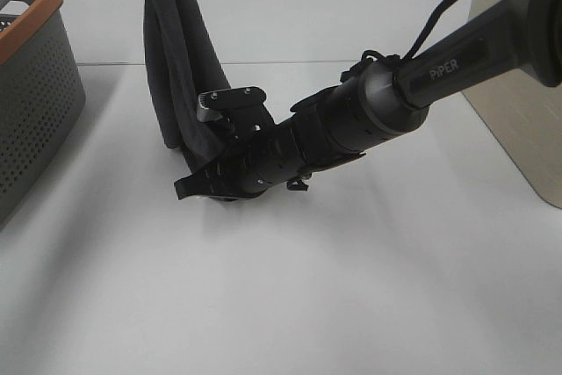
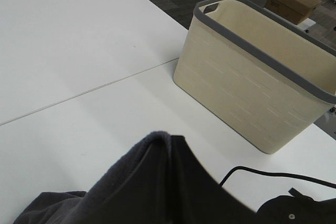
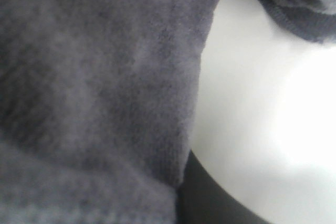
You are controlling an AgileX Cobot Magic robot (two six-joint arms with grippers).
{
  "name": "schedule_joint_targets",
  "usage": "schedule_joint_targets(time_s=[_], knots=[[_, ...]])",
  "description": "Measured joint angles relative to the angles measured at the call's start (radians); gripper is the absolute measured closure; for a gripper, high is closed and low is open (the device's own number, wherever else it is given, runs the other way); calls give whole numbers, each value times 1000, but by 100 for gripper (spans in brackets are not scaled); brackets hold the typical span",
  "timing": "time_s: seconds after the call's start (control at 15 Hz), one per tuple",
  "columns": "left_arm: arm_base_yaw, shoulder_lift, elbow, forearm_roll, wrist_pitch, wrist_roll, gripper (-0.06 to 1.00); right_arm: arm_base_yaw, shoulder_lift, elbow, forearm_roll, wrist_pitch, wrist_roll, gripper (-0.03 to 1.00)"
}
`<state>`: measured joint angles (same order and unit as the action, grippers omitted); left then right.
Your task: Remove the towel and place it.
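Hanging charcoal terry towel (image 1: 180, 50), bunched lengthwise, clamped in left end effector (image 2: 170, 153) above, right end effector (image 1: 204, 180) below.

The towel (image 1: 180, 50) is charcoal-grey, the table (image 1: 351, 287) white.

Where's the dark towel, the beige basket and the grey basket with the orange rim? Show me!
towel (image 1: 176, 50): exterior high view, on the middle of its hanging folds.
beige basket (image 2: 247, 98): left wrist view, on its long side wall.
grey basket (image 1: 39, 120): exterior high view, on its perforated wall.
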<state>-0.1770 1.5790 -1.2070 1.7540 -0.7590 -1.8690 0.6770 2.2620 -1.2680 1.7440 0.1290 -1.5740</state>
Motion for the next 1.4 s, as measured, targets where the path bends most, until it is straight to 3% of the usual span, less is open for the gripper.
schedule_joint_targets(time_s=[0.27, 0.47, 0.6, 0.73, 0.87, 1.07, 1.13, 1.27, 1.4], knots=[[0, 0, 0, -24, 16, -11, 94, 0, -146, 74, -28, 0, 4, 95], [0, 0, -18, -50, 54, -57, 94, 0, -251, 133, -150, 0, 17, 95], [0, 0, -73, -56, 73, -101, 94, -3, -338, 178, -289, 3, 66, 95], [0, 0, -138, -58, 118, -166, 94, -31, -405, 189, -497, 59, 189, 95], [0, -1, -176, -61, 187, -215, 94, -108, -463, 177, -749, 208, 402, 95], [0, -2, -182, -61, 251, -271, 94, -198, -493, 71, -1233, 476, 752, 95], [0, -2, -182, -60, 252, -289, 94, -202, -496, 48, -1311, 512, 798, 95], [0, 0, -182, -36, 282, -386, 94, -204, -505, -48, -1566, 627, 921, 95], [0, 0, -172, -7, 323, -451, 94, -204, -506, -145, -1737, 726, 973, 95]])
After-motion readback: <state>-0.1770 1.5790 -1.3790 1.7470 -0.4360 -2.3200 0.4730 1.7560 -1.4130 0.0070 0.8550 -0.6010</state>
